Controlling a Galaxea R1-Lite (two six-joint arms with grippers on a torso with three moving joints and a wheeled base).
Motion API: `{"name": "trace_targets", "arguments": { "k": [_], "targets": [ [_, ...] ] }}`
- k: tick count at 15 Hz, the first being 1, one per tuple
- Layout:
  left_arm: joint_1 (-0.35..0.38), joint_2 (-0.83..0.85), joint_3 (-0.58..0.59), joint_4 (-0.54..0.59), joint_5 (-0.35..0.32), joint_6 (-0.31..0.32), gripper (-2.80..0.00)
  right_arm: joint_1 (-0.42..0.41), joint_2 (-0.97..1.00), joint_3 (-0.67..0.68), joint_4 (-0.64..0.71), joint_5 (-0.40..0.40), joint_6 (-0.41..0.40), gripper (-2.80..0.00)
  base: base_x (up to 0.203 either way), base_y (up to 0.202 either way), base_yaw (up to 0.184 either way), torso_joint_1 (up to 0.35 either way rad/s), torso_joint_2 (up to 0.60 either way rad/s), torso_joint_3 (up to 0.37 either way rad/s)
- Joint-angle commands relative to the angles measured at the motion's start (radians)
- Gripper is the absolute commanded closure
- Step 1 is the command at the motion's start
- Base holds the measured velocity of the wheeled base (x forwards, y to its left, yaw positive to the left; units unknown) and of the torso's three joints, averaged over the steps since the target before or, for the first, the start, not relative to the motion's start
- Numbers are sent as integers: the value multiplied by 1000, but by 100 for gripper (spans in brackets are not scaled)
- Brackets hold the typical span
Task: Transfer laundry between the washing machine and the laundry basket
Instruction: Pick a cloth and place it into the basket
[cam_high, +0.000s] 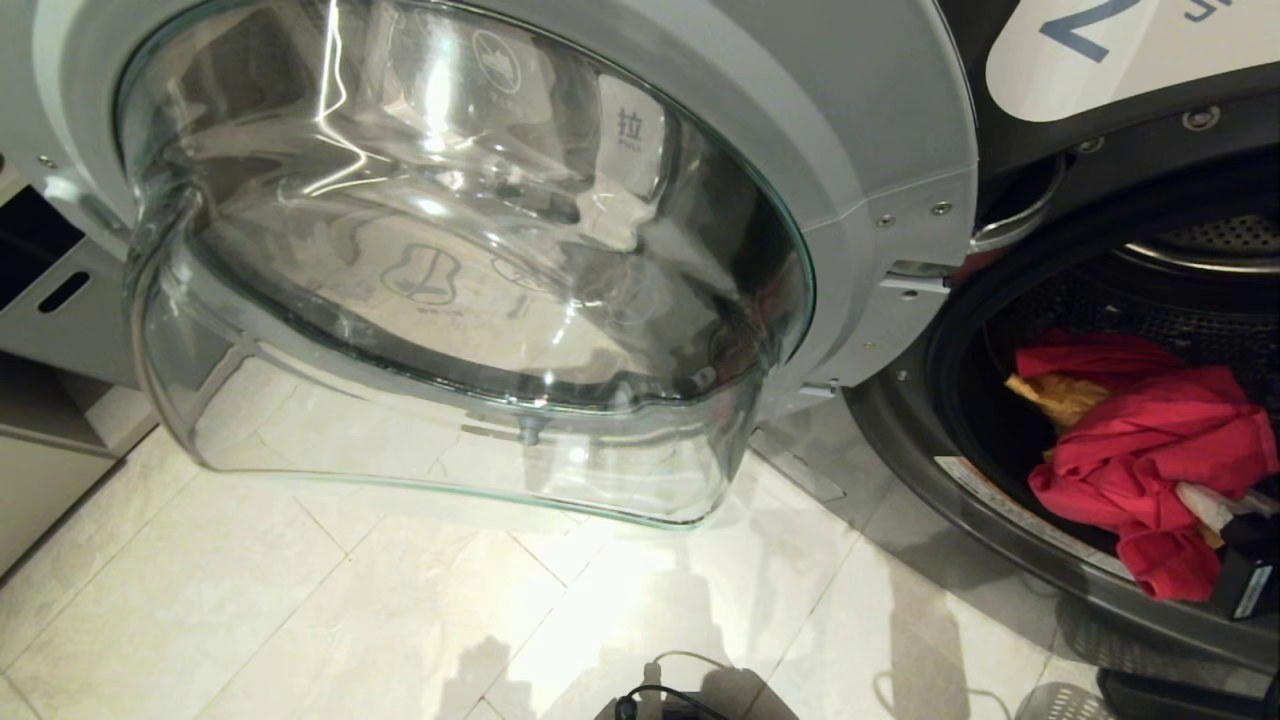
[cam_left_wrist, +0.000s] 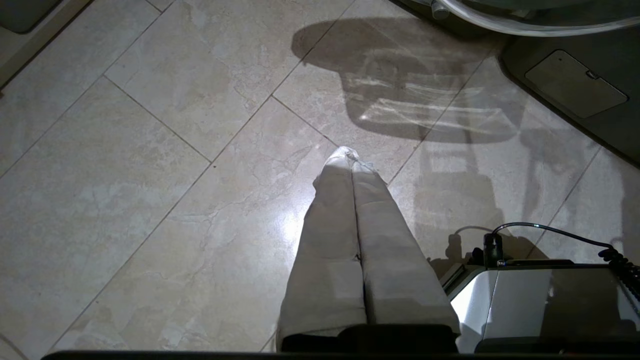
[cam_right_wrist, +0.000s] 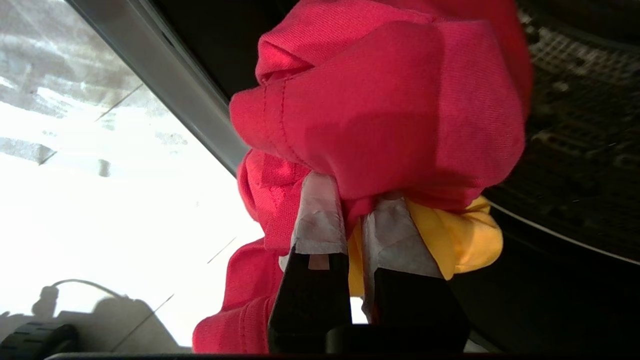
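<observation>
Two fingers around red laundry

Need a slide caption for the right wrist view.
Right hand shut on red laundry with a mustard-yellow piece, at the washing machine drum opening.

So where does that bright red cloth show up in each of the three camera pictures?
Head view: the red cloth lies at the right edge, inside the washing machine, spilling over the drum's lower lip.
Left wrist view: not in it; only the shut left gripper above the tiled floor.
Right wrist view: it fills the middle, pinched by the right gripper.
Shared landmark: the pale tiled floor.
</observation>
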Motion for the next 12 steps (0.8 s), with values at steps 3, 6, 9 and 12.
{"name": "trace_targets", "arguments": {
  "k": [3,6,9,12],
  "targets": [
    [0,0,0,0,0,1,0,0,-168,42,-6,1,-35,0,0,0,0,0,0,0],
    [0,0,0,0,0,1,0,0,-305,54,31,5,-78,0,0,0,0,0,0,0],
    [0,0,0,0,0,1,0,0,-460,-22,291,0,-101,0,0,0,0,0,0,0],
    [0,0,0,0,0,1,0,0,-632,-241,814,-3,-105,0,0,0,0,0,0,0]
  ]
}}
